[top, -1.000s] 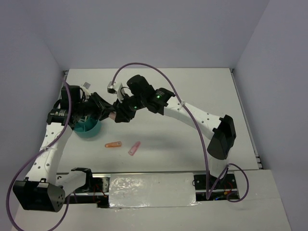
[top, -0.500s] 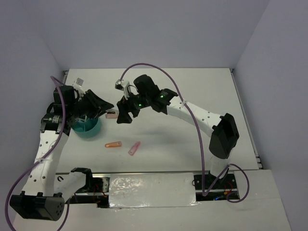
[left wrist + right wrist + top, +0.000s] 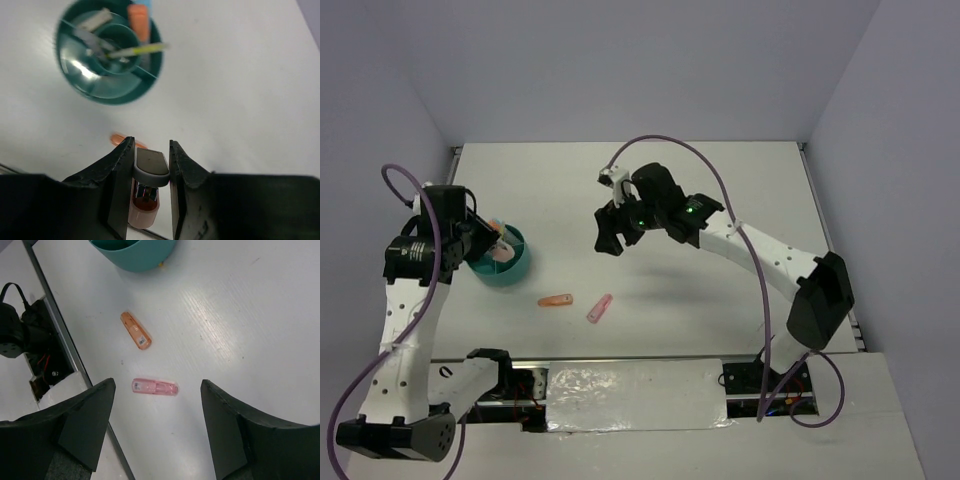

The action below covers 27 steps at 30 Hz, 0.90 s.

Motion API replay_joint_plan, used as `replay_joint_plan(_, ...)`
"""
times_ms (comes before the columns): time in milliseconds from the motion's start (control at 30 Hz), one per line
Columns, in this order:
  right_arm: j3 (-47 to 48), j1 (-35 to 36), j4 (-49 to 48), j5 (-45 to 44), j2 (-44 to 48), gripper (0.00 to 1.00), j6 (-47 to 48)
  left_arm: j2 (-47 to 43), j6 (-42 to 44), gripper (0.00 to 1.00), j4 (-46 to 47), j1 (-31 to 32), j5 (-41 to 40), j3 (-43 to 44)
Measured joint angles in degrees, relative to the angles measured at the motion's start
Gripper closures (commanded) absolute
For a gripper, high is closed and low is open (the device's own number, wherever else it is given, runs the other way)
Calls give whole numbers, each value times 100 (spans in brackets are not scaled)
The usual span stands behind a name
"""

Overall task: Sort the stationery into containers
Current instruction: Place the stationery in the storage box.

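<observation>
The teal bowl [image 3: 516, 268] stands at the left and holds several items: an orange marker, a yellow pen, grey pens and a pale block, as the left wrist view [image 3: 111, 94] shows. My left gripper [image 3: 490, 243] hangs above the bowl's left side, shut [image 3: 151, 145] on a small pink item with a grey cap [image 3: 151, 167]. My right gripper [image 3: 610, 238] is open and empty above mid-table. In its wrist view its fingers span [image 3: 156, 384] a pink marker [image 3: 154, 387] far below on the table. An orange marker [image 3: 556, 299] lies left of the pink one [image 3: 599, 307].
The table's front edge with taped metal rail and wiring [image 3: 620, 385] runs just below the two markers; it shows at the left of the right wrist view [image 3: 42, 360]. The orange marker [image 3: 135, 330] lies between the bowl [image 3: 135, 255] and the pink marker.
My left gripper has swung left from the middle to above the bowl, carrying the pink item. My right gripper has drawn back to the right, away from the left gripper.
</observation>
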<state>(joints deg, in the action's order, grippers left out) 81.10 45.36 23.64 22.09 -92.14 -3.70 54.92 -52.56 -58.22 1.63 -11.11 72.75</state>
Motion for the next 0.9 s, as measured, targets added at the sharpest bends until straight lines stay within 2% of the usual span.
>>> replay_joint_plan(167, -389, 9, 33, -133, 605, 23, -273, 61, -13, 100, -227, -597, -708, -164)
replay_joint_plan(467, -407, 238, 415, 66, 772, 23, -282, 28, 417, 100, 400, -2245, -448, -1346)
replay_joint_plan(900, -407, 404, 772, 553, 817, 22, -192, -144, 376, 100, 1823, -2564, 131, -2367)
